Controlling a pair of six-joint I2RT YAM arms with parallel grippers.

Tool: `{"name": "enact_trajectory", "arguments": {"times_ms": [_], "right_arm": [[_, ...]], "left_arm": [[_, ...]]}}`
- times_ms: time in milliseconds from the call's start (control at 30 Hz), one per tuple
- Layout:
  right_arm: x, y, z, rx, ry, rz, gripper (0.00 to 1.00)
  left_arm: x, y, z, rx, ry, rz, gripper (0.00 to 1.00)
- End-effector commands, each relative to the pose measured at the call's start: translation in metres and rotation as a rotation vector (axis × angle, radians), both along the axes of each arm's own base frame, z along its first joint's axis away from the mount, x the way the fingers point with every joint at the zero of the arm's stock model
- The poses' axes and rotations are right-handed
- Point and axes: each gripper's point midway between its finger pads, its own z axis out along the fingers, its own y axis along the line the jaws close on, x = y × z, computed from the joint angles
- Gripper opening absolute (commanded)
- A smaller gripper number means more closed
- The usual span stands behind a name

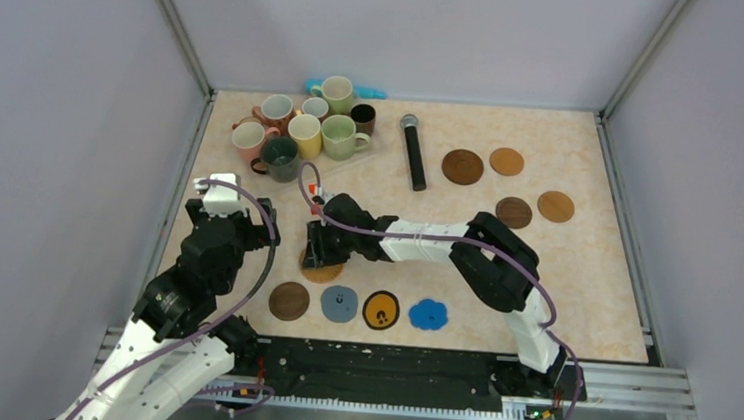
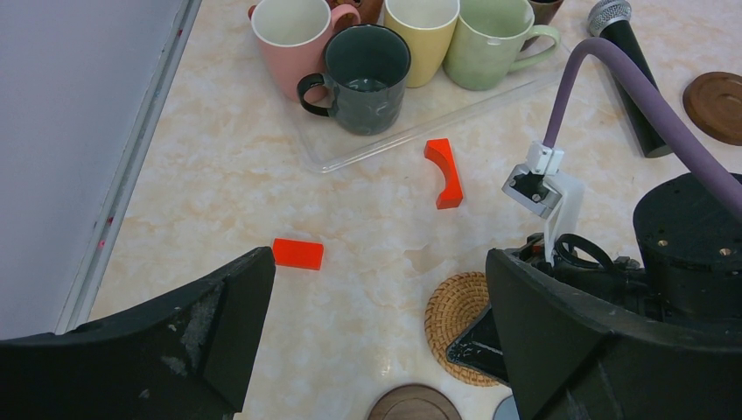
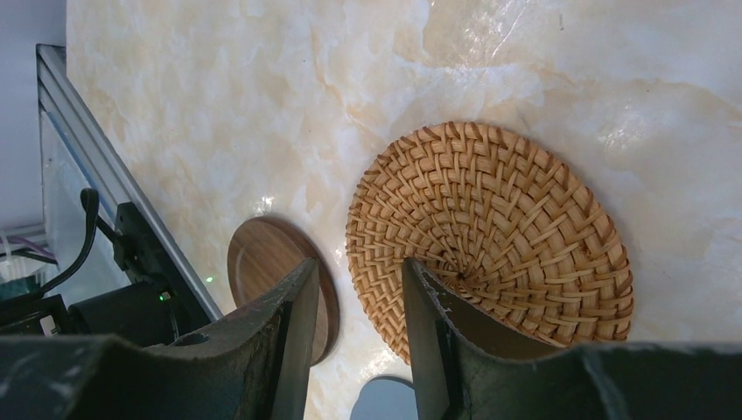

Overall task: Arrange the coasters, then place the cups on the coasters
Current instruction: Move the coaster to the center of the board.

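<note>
Arranging looks about half done — four coasters lined up at 6 o'clock, the right gripper with fingers half-open astride the woven coaster just above them, four wooden coasters loose at 2 o'clock, all cups bunched at 11 o'clock — the left gripper with fingers wide open, empty.

a pale marbled table in cream and peach, glossy enough to throw soft glare, sits in a booth of plain lilac-grey panels: back wall, left wall, right wall. slim metal posts run up the two far corners. a metal strip edges the table's left side, and a ribbed rail crosses its near edge. the light is even, the shadows faint.
</note>
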Motion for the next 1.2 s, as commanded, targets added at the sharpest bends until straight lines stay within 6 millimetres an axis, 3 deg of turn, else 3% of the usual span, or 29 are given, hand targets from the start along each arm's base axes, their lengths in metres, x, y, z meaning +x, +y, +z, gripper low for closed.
{"name": "enact_trajectory", "arguments": {"times_ms": [0, 100, 233, 367, 467, 733, 867, 1000, 1167], "right_arm": [[-0.018, -0.014, -0.033, -0.139, 0.039, 0.006, 0.41], [-0.009, -0.016, -0.024, -0.144, 0.009, -0.007, 0.44], [0.009, -0.023, 0.003, -0.109, -0.034, -0.038, 0.50], [0.036, -0.048, 0.037, -0.086, -0.101, -0.104, 0.56], [0.060, -0.087, 0.054, -0.087, -0.130, -0.188, 0.59], [0.112, -0.219, 0.082, -0.120, -0.188, -0.448, 0.59], [0.120, -0.266, 0.082, -0.207, -0.217, -0.539, 0.55], [0.142, -0.331, 0.087, -0.295, -0.265, -0.723, 0.49], [0.166, -0.404, 0.078, -0.388, -0.249, -0.906, 0.42]], "left_arm": [[0.004, -0.001, 0.011, -0.024, -0.051, 0.003, 0.95], [0.004, -0.001, 0.011, -0.023, -0.050, 0.003, 0.95], [0.003, -0.001, 0.011, -0.024, -0.052, 0.002, 0.95], [0.004, -0.002, 0.010, -0.023, -0.048, -0.001, 0.95], [0.003, -0.002, 0.010, -0.023, -0.047, -0.003, 0.95], [0.002, -0.002, 0.013, -0.034, -0.062, -0.006, 0.95], [0.002, -0.003, 0.012, -0.034, -0.059, -0.012, 0.96], [0.002, -0.005, 0.012, -0.035, -0.057, -0.021, 0.95], [0.002, -0.005, 0.012, -0.037, -0.058, -0.025, 0.96]]}}
